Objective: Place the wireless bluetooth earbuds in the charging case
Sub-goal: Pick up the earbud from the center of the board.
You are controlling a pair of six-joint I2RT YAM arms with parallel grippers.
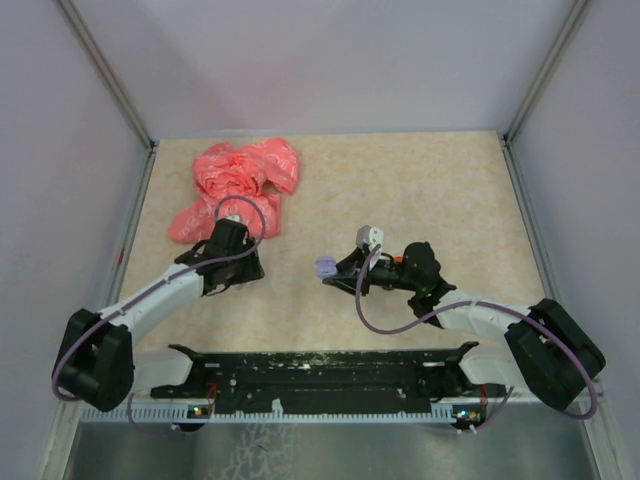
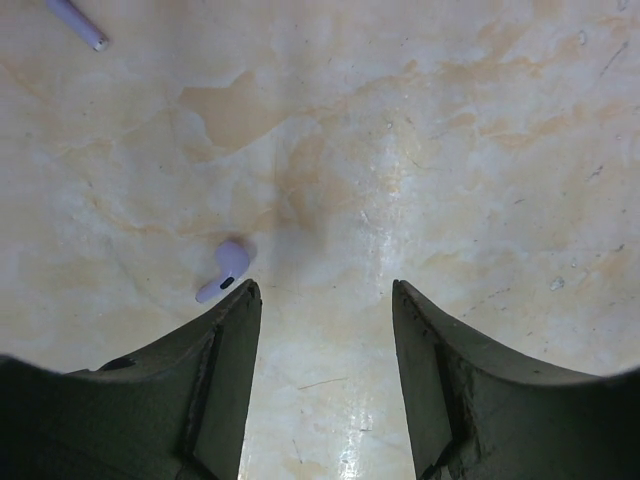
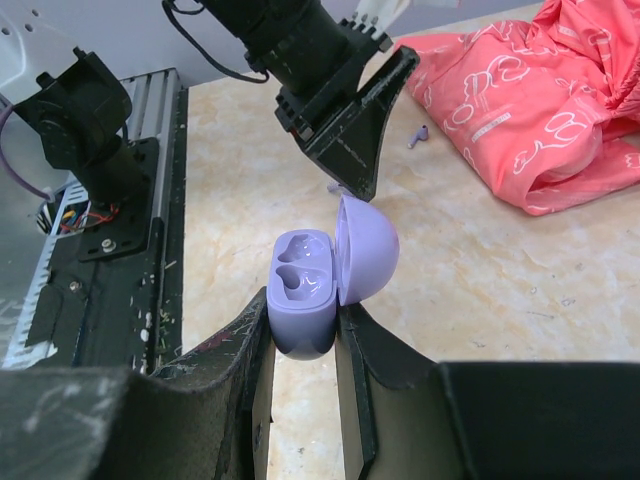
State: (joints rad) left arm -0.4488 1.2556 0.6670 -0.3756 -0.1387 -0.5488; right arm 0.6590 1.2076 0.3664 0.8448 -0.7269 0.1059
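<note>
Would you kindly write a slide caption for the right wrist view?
Right hand holds the open purple charging case, both wells empty, with the left hand poised just beyond it.

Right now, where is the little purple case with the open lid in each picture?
Top external: the charging case sits just left of centre.
Left wrist: not in it; a pale purple earbud lies there.
Right wrist: centre, lid open, held in the right gripper.
Shared landmark: the pink bag, upper left from above, upper right in the right wrist view.
</note>
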